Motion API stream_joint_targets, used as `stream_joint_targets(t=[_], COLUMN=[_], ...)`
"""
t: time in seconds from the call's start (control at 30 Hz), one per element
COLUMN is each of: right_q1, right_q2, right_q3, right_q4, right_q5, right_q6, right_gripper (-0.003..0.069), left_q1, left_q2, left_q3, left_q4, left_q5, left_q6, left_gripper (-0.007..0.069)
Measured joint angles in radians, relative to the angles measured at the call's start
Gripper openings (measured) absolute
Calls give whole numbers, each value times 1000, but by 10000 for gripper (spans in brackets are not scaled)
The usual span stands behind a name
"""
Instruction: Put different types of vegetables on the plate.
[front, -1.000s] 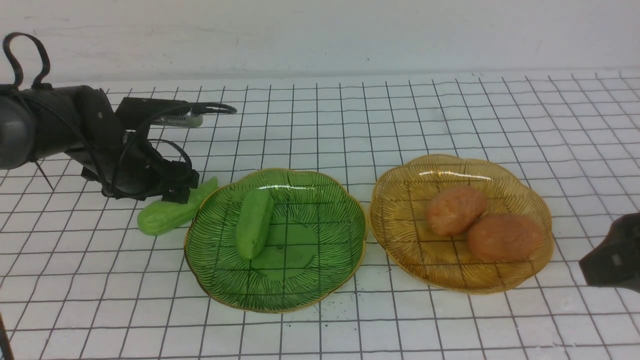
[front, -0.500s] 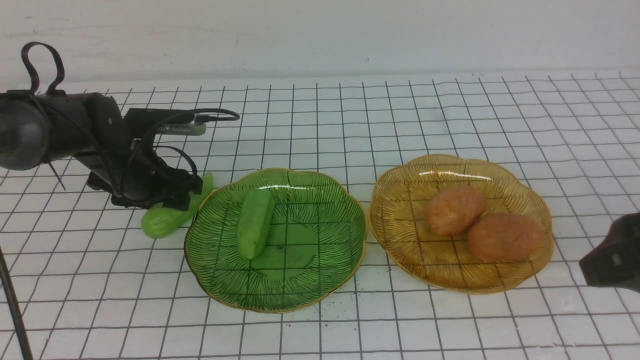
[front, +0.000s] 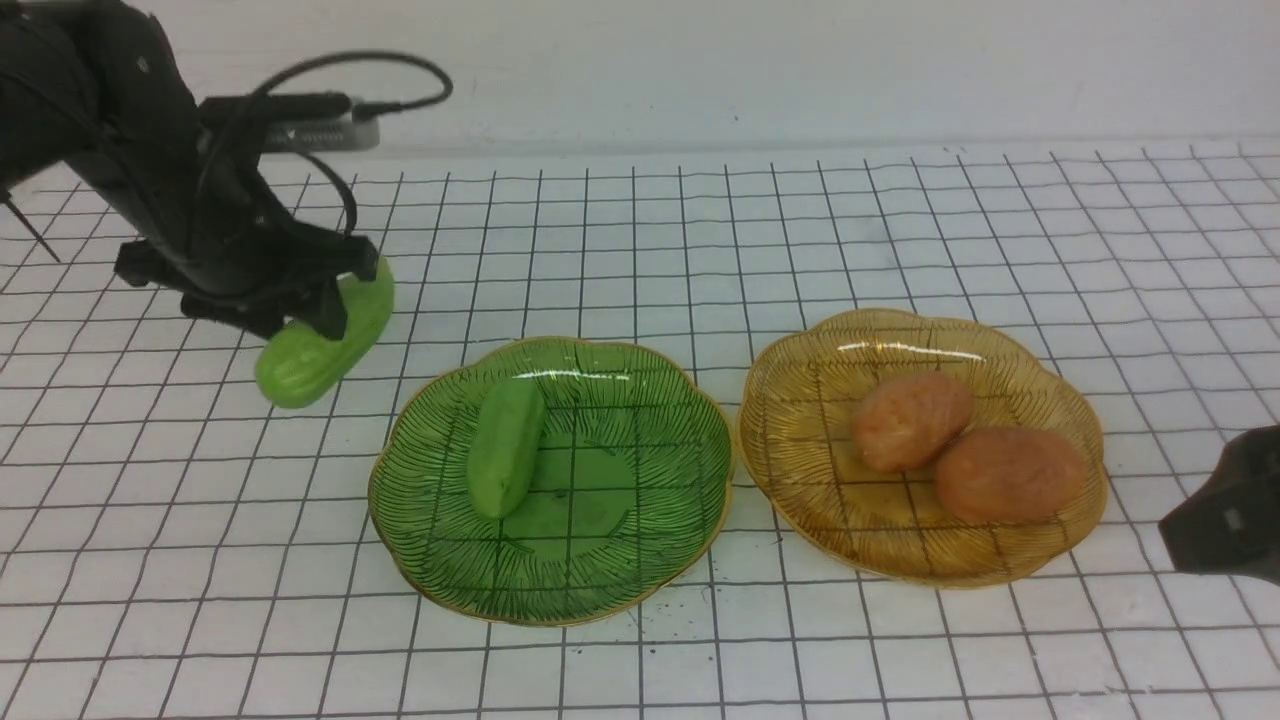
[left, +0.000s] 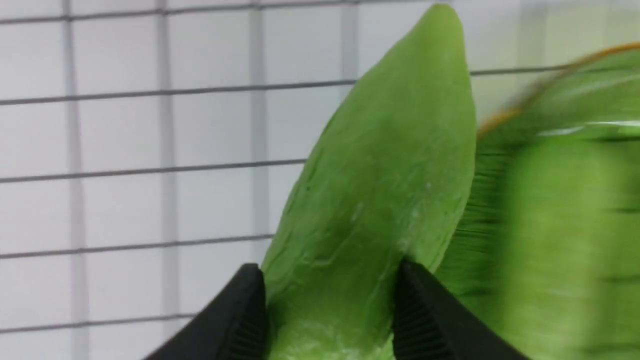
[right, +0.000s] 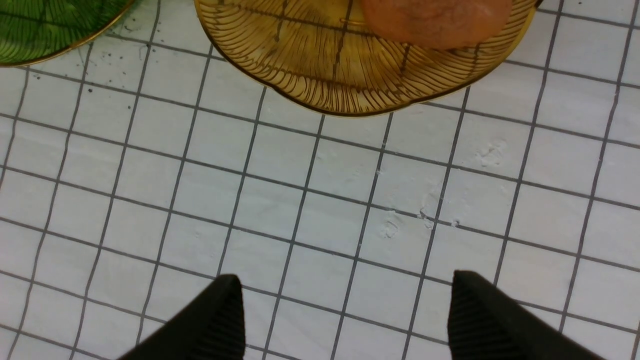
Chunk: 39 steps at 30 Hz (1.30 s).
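Right end effector (right: 345, 290) hangs at the lower right edge of the front view, jaws spread wide and holding nothing, over bare gridded tabletop (front: 200, 600) just short of the amber plate (front: 810, 480). On that plate, right of centre in the frame, two potato pieces lie touching each other: the nearer potato (front: 1010, 475) and, behind it to the left, the farther potato (front: 912, 420). Just beside it, at centre frame, the green plate (front: 640, 500) carries the plated cucumber (front: 507, 448) on its left half, leaving its right half bare. Whether the two rims touch cannot be told.

Farther back, in the upper left of the frame, the left end effector (left: 330, 300) pinches the held cucumber (front: 315, 355) across its body. The rounded end droops toward the lower left and the tapered end points away from the wrist camera. It appears to be raised clear of the tabletop, beyond the green plate's left rim.

Three of the four vegetables look sorted by kind, so the step in hand is judged to be carrying the held cucumber to its plate. The next move calls for travel toward centre frame, high enough to clear the scalloped rim. It should end low over the bare right half, because the smooth, tapered piece could roll or knock its neighbour if dropped.
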Motion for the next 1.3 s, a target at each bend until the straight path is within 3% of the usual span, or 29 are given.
stream_joint_targets(t=[0.1, 0.2, 0.43, 0.53, 0.7, 0.8, 0.9, 1.07, 1.2, 1.3], right_q1=[0, 0, 0, 0, 0, 0, 0, 0, 0, 0], right_q2=[0, 0, 0, -2, -86, -221, -422, -698, -849, -901], right_q3=[0, 0, 0, 0, 49, 149, 286, 527, 715, 790], right_q4=[0, 0, 0, 0, 0, 0, -4, -48, -88, -91], right_q5=[-5, -18, -24, -16, -14, -48, -160, -475, -823, -977], right_q6=[-2, -3, -6, -12, -22, -6, 12, 9, 6, 4], right_gripper=[495, 495, 491, 462, 322, 205, 107, 11, -11, -13], left_q1=[-57, -116, -234, -257, -258, -258, -258, -258, -258, -258], left_q2=[0, 44, 119, 136, 137, 137, 137, 137, 137, 137], left_q3=[-4, -4, -4, -4, -4, -6, -24, -71, -106, -116], left_q4=[-176, -265, -279, -277, -275, -275, -274, -272, -271, -271], left_q5=[37, 57, 29, 0, -9, -4, 18, 36, 46, 63], left_q6=[13, 19, 19, 19, 18, 18, 19, 25, 42, 78], left_gripper=[299, 299, 299, 339, 481, 503, 457, 294, 117, 27])
